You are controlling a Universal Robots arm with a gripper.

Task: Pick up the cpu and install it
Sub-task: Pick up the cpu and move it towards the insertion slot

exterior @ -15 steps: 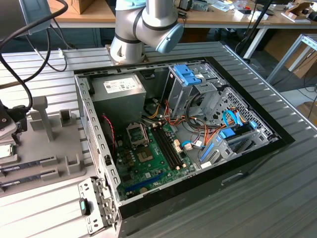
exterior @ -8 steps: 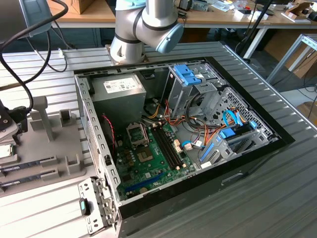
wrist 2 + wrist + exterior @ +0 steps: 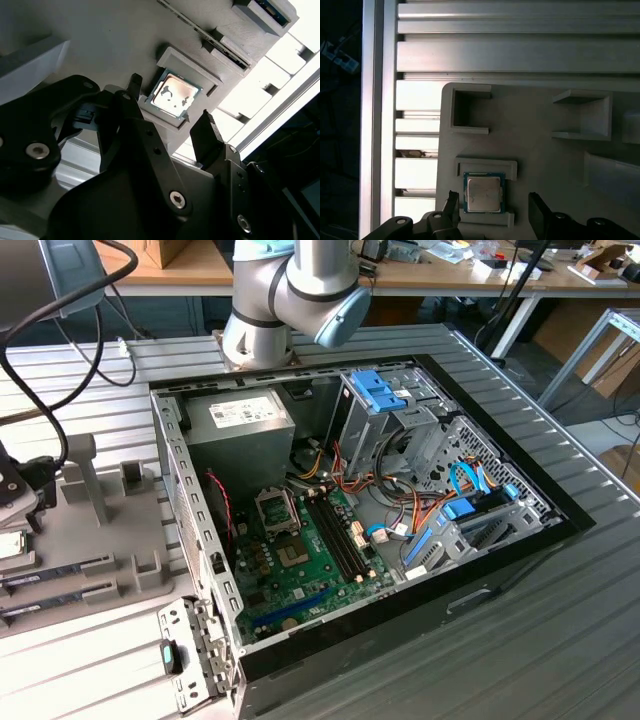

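Hovering over the cpu point(image 3: 482, 192), the gripper point(image 3: 492, 196) is spread open in both wrist views, one finger on each side of the chip and nothing held. Cpu lies flat, metal top up, in a square recess of the grey tray point(image 3: 540, 165). In the exterior view the tray sits on the slatted table point(image 3: 560, 630), to the exterior view's left of the open case point(image 3: 500, 575).

A ribbed grey metal desk point(image 3: 540, 620) is seen in front. Behind it, a cluttered wooden workbench point(image 3: 430, 278) and a cardboard box point(image 3: 163, 250) are placed.
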